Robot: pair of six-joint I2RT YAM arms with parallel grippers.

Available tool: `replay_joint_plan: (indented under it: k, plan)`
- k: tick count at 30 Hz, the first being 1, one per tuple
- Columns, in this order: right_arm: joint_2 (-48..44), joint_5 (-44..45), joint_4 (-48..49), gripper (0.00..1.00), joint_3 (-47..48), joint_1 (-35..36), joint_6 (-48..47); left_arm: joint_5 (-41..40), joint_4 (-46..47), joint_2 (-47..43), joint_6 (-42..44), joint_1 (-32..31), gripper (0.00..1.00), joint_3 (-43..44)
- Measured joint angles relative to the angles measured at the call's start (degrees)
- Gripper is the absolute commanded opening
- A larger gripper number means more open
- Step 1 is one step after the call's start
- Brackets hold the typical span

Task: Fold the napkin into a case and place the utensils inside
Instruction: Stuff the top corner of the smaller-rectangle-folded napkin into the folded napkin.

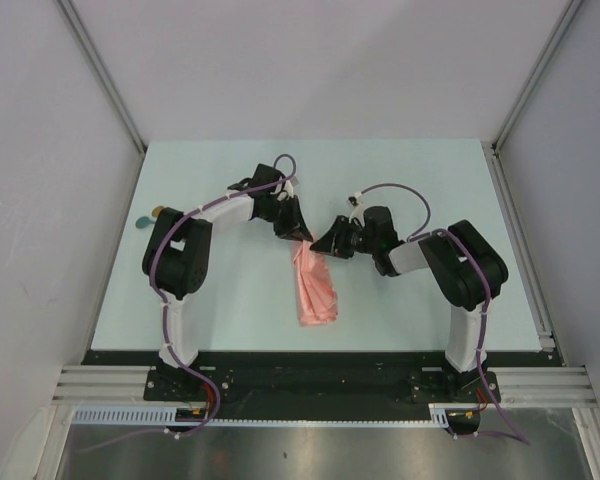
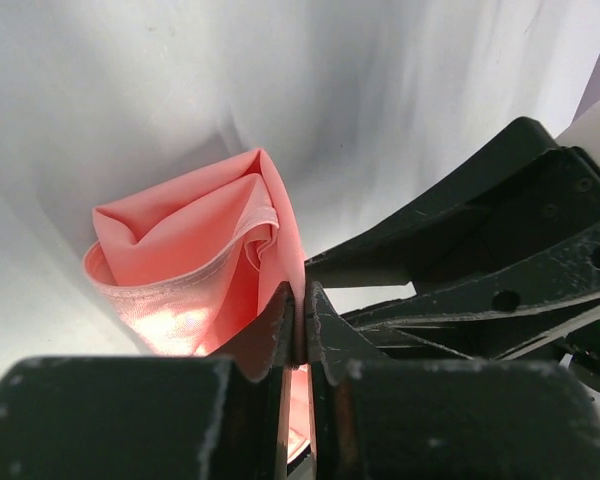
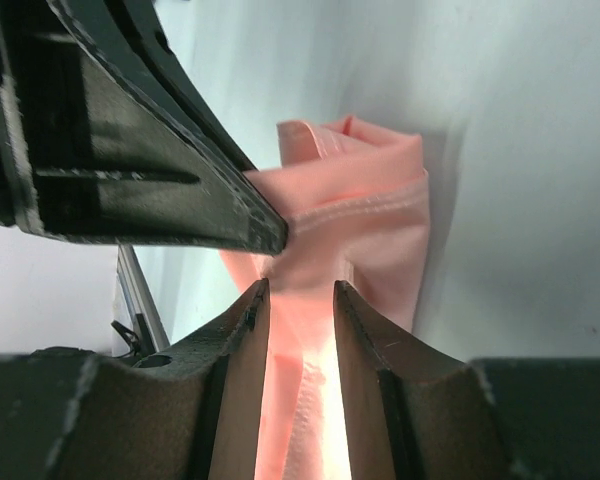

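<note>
Left tool [image 2: 298, 325] is clamped on the far end of the napkin [image 2: 180, 260], I judge to lift it for folding. Right tool [image 3: 294, 300] straddles the same end, jaws part-open.

The napkin [image 1: 317, 288] lies on the table [image 1: 400, 180], its far end pinched in the left gripper [image 1: 298, 234] and the rest trailing from it toward the arm bases. The right gripper [image 1: 326, 246] sits just beside the left gripper, on its right, jaws apart with cloth between them. The utensils [image 1: 148, 217] lie well to the left of both grippers, at the table's left edge, apart from the napkin.
</note>
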Motion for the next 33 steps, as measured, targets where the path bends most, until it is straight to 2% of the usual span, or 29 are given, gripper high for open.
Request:
replay_joint_plan:
  k: [7, 10, 13, 14, 15, 17, 19, 22, 27, 31, 33]
  plan:
    - [0.0, 0.0, -1.3, 0.38, 2.4, 0.2, -0.5, 0.7, 0.3, 0.0, 0.0, 0.2, 0.09, 0.0]
    - [0.2, 0.0, -1.6, 0.34, 3.1, 0.5, -0.8, 1.3, 0.6, 0.0, -0.4, 0.2, 0.09, 0.0]
    - [0.6, 0.1, -1.7, 0.22, 3.5, 0.7, -0.9, 1.5, 0.9, 0.0, -0.5, 0.2, 0.09, 0.0]
    - [0.7, 0.1, -1.6, 0.14, 3.6, 0.7, -0.8, 1.5, 1.0, 0.0, -0.5, 0.2, 0.11, 0.0]
    - [0.7, 0.0, -1.6, 0.11, 3.6, 0.8, -0.9, 1.5, 1.1, 0.0, -0.5, 0.2, 0.15, 0.0]
    - [0.7, 0.0, -1.6, 0.06, 3.7, 0.8, -1.0, 1.5, 1.1, 0.0, -0.5, 0.3, 0.29, 0.0]
    - [0.7, 0.0, -1.8, 0.06, 3.7, 0.8, -0.9, 1.4, 1.2, 0.0, -0.5, 0.5, 0.43, 0.0]
    - [0.7, 0.0, -1.9, 0.06, 3.7, 0.7, -0.9, 1.1, 1.1, 0.0, -0.4, 0.8, 0.48, 0.0]
    - [0.7, 0.1, -2.1, 0.06, 3.7, 0.7, -0.9, 0.8, 1.1, -1.1, -0.4, 1.6, 0.46, -1.6]
    - [0.7, 0.1, -2.1, 0.09, 3.7, 0.6, -0.9, 0.2, 0.9, -2.9, -0.4, 2.2, 0.29, -3.5]
    - [0.7, 0.1, -2.1, 0.10, 3.7, 0.5, -0.9, 0.2, 1.0, -3.6, -0.3, 2.5, 0.24, -4.4]
